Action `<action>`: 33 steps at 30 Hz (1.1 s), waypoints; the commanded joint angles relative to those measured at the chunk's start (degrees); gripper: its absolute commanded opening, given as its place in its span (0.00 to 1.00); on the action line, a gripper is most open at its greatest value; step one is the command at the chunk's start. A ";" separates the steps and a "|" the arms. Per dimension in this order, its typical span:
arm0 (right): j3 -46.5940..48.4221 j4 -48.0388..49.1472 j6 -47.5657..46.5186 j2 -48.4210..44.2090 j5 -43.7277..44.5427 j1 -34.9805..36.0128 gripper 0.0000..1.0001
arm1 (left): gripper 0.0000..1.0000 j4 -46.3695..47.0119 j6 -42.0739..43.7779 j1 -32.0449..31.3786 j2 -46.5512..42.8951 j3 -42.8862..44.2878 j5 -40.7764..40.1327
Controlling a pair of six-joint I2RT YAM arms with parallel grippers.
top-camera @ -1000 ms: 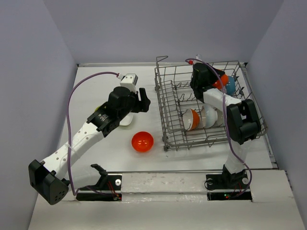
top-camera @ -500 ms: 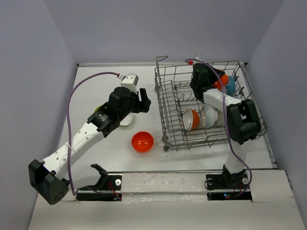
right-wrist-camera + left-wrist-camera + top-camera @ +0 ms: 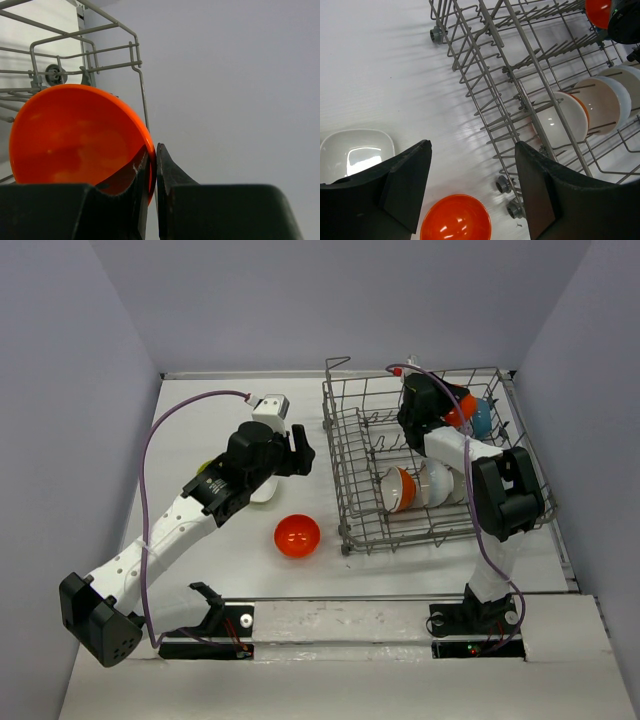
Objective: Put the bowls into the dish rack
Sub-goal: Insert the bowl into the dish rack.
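Gripping an orange bowl (image 3: 75, 135) with the right gripper (image 3: 153, 156) at the dish rack (image 3: 352, 480) far end, we judged seating it between tines next; left gripper (image 3: 472, 150) hung released.

Right gripper (image 3: 449, 412) seemingly pinches an orange bowl (image 3: 463, 407) inside the dish rack (image 3: 336, 445).

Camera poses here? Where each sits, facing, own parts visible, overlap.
Top external: above and behind the bases, looking down; left arm, right arm, dish rack.
Left wrist: looks down past the open left gripper at rack edge, loose orange bowl.
Right wrist: looks along right gripper, shut on held orange bowl; rack corner behind.
Shared: top external and left wrist both show the loose bowl.
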 commanded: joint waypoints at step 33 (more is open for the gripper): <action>-1.54 -0.60 0.68 0.85 -1.04 -1.32 0.02 | 0.77 1.31 1.14 -1.29 0.04 0.09 -0.92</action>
